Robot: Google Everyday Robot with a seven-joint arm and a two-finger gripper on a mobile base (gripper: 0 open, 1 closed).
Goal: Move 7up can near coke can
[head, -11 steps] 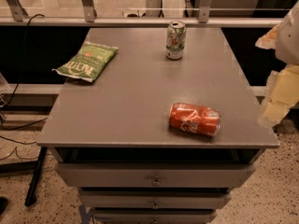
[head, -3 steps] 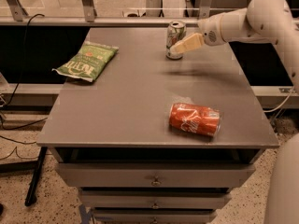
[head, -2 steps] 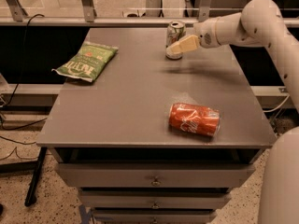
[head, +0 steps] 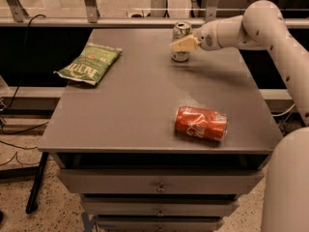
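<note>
The 7up can [head: 181, 31], silver-white with green marks, stands upright at the back of the grey table [head: 130, 100], right of centre. My gripper [head: 179, 45] comes in from the right on the white arm [head: 241, 30] and is at the can, its cream tip overlapping the can's middle. The coke can [head: 201, 123], red with white script, lies on its side near the table's front right edge, well apart from the 7up can.
A green chip bag [head: 89, 63] lies flat at the table's left side. Drawers [head: 159, 182] sit under the tabletop. A rail and glass barrier [head: 96, 21] run behind the table. My arm's lower link [head: 289, 187] fills the bottom right corner.
The arm swung in from the right edge to the 7up can. Over the last second the gripper edged left onto the can. Neither can has moved.
</note>
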